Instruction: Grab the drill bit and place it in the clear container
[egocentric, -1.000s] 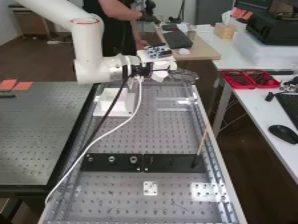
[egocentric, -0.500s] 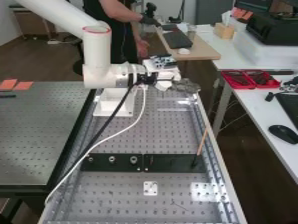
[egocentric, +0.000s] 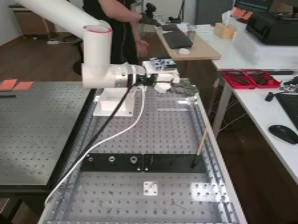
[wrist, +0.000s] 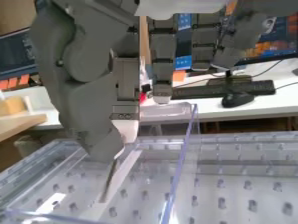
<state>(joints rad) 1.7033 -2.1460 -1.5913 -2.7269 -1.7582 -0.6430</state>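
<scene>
The hand is above the bench, upper middle of the high view. In the wrist view, the hand pinches the drill bit between thumb and finger — over the clear container.

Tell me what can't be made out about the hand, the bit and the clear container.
Gripped end of the drill bit: wrist view, behind the hand.
Bit's free end: wrist view, too thin to tell whether it touches the container's floor.
Rim of the clear container: wrist view, partly cut off by the picture's edge.
Fingertips' grip: high view, too small.
</scene>
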